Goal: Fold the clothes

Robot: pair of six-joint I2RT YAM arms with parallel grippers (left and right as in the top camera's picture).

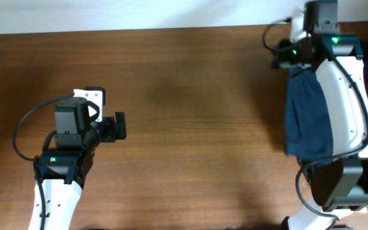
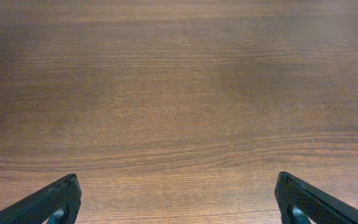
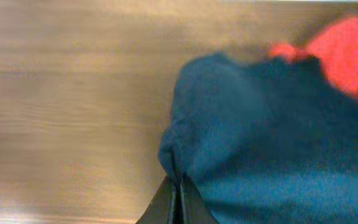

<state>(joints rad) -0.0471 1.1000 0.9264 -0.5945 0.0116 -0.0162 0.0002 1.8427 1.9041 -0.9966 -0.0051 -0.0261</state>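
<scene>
The wooden tabletop (image 1: pixel 190 96) gives open room at its middle, likely for spreading. The navy-blue shorts (image 1: pixel 306 115) sit bunched at its right edge, largely hidden under the right arm, so waistband and button cannot be made out. A red garment (image 3: pixel 340 50) beyond is blurred. The right fingers (image 3: pixel 163 208) pinch a shorts fold, apparently to drag it inward; the left fingers (image 2: pixel 48 202) gape over wood, holding nothing.

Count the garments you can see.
2. A navy-blue garment, at the right of the overhead view, is pinched in the right gripper. A red garment peeks out beyond it. Others may be hidden.
</scene>
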